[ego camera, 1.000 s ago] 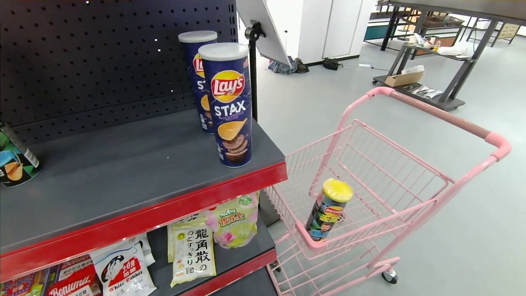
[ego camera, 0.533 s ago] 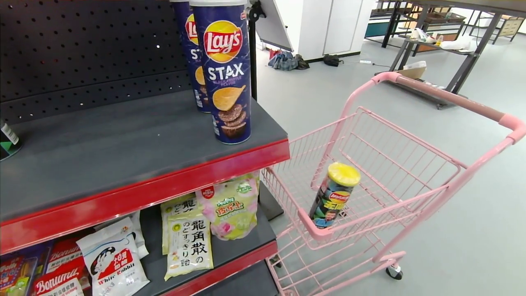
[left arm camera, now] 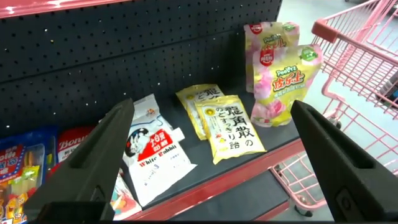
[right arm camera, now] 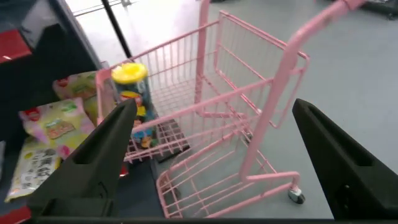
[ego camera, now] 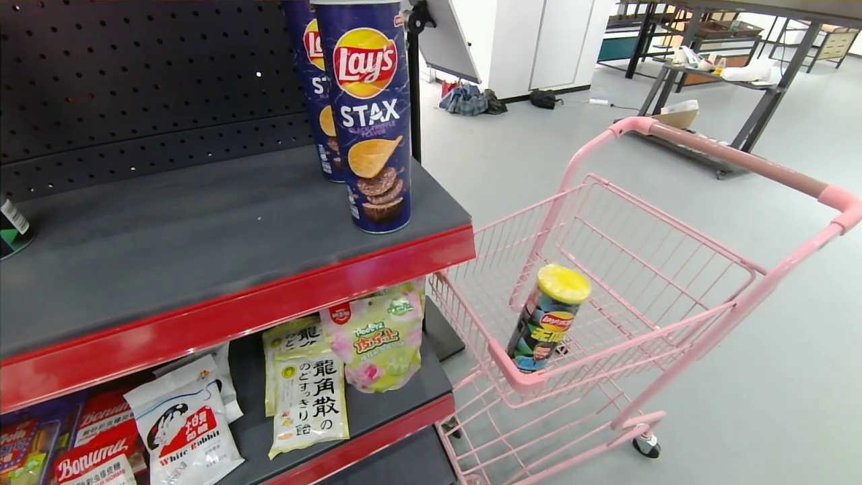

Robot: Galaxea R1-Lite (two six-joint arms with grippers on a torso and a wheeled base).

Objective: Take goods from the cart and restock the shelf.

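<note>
- My left gripper (left arm camera: 211, 104): fingers spread wide, nothing between them. It hangs in front of the lower shelf (left arm camera: 249, 171), facing the bags.
- My right gripper (right arm camera: 212, 102): fingers wide apart, nothing held. It is out over the floor, looking down at the cart (right arm camera: 292, 56).
- Cart (ego camera: 727, 165): pink wire, parked just beside the right end of the shelving.
- Yellow-lidded can (ego camera: 547, 323): the one item in the cart basket. It stands on end with a slight lean, in the basket corner nearest the shelving and close against the rim. From my right wrist it shows at (right arm camera: 132, 93).
- Top shelf (ego camera: 202, 236): grey board with a red front edge.
- Blue chip cans (ego camera: 372, 121): two, tall and upright at the top shelf's right end, one behind the other, the front one near the edge.
- Dark can (ego camera: 10, 229): at the far left of the top shelf, cut by the frame.
- Lower shelf, left to right: white candy bag (left arm camera: 152, 149), yellow lozenge bags (left arm camera: 233, 127), and pink-and-green pouches (left arm camera: 280, 81) propped up at the end nearest the cart.
</note>
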